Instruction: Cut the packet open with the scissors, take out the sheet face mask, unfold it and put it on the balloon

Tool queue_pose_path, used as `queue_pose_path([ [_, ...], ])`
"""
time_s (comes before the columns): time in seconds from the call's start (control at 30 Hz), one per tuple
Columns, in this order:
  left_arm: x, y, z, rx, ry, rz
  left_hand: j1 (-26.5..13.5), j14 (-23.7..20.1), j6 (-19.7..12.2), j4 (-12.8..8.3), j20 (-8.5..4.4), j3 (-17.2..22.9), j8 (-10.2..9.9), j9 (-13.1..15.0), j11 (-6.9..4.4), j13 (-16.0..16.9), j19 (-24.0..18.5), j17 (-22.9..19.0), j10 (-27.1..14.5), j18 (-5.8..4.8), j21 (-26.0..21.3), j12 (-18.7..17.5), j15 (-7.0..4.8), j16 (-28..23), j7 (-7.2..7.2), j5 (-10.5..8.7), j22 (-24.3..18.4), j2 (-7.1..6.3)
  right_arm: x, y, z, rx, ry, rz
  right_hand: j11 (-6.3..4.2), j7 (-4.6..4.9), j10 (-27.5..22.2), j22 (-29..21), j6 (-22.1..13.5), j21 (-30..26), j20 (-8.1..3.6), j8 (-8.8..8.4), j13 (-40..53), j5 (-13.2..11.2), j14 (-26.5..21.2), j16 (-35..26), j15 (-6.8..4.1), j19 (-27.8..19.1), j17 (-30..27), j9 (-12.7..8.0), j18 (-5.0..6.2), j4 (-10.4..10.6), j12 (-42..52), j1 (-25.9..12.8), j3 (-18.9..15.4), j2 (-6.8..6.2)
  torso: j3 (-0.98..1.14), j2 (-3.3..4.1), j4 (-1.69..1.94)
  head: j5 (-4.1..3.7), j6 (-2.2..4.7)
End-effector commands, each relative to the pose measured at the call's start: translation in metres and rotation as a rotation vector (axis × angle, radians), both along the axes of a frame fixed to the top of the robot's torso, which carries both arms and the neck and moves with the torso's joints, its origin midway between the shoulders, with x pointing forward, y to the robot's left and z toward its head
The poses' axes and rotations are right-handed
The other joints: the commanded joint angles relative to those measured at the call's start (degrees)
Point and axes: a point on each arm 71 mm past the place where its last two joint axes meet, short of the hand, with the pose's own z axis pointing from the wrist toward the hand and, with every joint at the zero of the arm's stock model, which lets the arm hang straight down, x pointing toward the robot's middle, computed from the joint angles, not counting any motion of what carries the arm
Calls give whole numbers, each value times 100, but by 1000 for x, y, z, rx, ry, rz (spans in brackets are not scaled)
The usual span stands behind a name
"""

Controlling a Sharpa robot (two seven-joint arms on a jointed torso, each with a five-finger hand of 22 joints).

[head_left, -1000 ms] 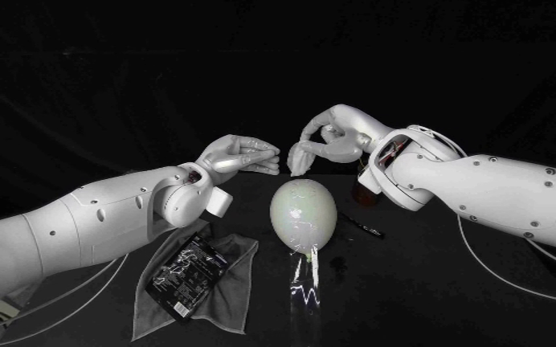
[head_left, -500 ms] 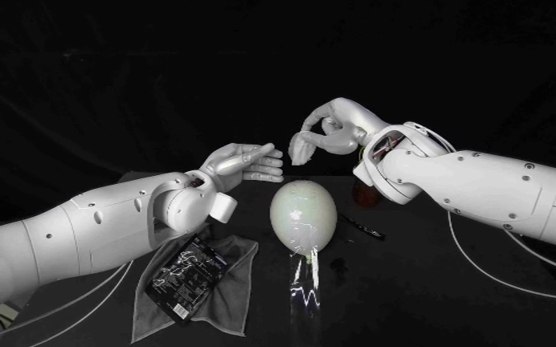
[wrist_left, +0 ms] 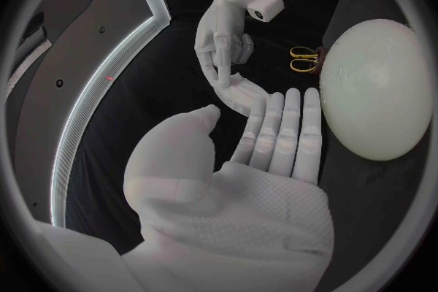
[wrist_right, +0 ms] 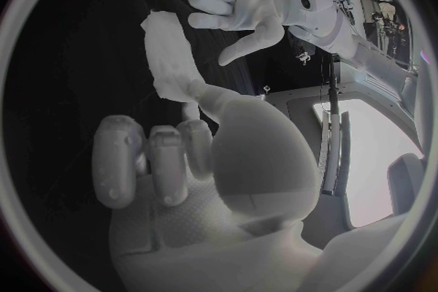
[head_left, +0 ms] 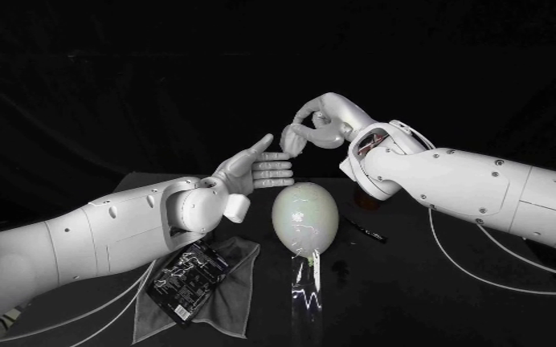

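Both hands are raised over the counter [head_left: 440, 299], at 12 o'clock of the balloon [head_left: 304, 217].

- Left hand [head_left: 261, 172]: flat and open, fingers straight and together, thumb up. It holds nothing.
- Right hand [head_left: 307, 132]: most fingers curled in, thumb and forefinger pointing towards the left hand's fingertips. It holds a small white piece between them.
- Packet [head_left: 186, 273]: lies flat on a grey cloth [head_left: 226, 287], at 7 o'clock of the balloon, with neither hand on it. I cannot tell whether it is cut.
- Scissors [wrist_left: 304, 58]: gold handles lie just beside the balloon, on its far side from the packet.

Handling, as a judgement:
- The packet is likely light, thin, floppy and slick. Pinch it at one short edge where the cloth gives underneath, and leave the opposite edge free for the blades.
- The mask inside is probably wet, limp and easy to tear.
- The balloon is light and fragile, so keep the scissor points away from it.
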Motion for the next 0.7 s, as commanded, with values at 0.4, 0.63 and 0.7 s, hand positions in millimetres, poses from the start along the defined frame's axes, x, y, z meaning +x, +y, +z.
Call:
queue_pose_path([
  [0.4,6,-15,-1,-111,64,42,-563,-30,-107,2,3,-408,-3,-22,6,3,-78,-81,-89,98,-102,1,13,-113,421,-12,10,222,-6,21,1,6,-3,34,-48,-21,265,1213,40,5,9,39,980,12,585,30,-29,117,1461,449,-76,-31,13,9,10,42,7,-5,-7,72,13],
  [0.63,7,-16,-1,-127,68,56,-688,-25,-125,4,8,-506,-5,-30,14,3,-87,-101,-105,97,-119,1,19,-137,431,-11,11,305,-12,27,1,10,3,56,-48,-21,265,1213,40,5,9,39,980,12,585,30,-29,117,1461,449,-76,-31,13,9,10,42,6,-3,-11,82,26],
  [0.7,8,-15,-1,-131,68,64,-755,-22,-132,5,9,-561,-5,-33,16,4,-89,-111,-110,97,-125,2,21,-150,433,-11,13,343,-13,27,1,9,7,62,-48,-21,265,1213,40,5,9,39,980,12,585,30,-29,117,1461,449,-76,-31,13,9,10,42,6,-6,-10,87,26],
])
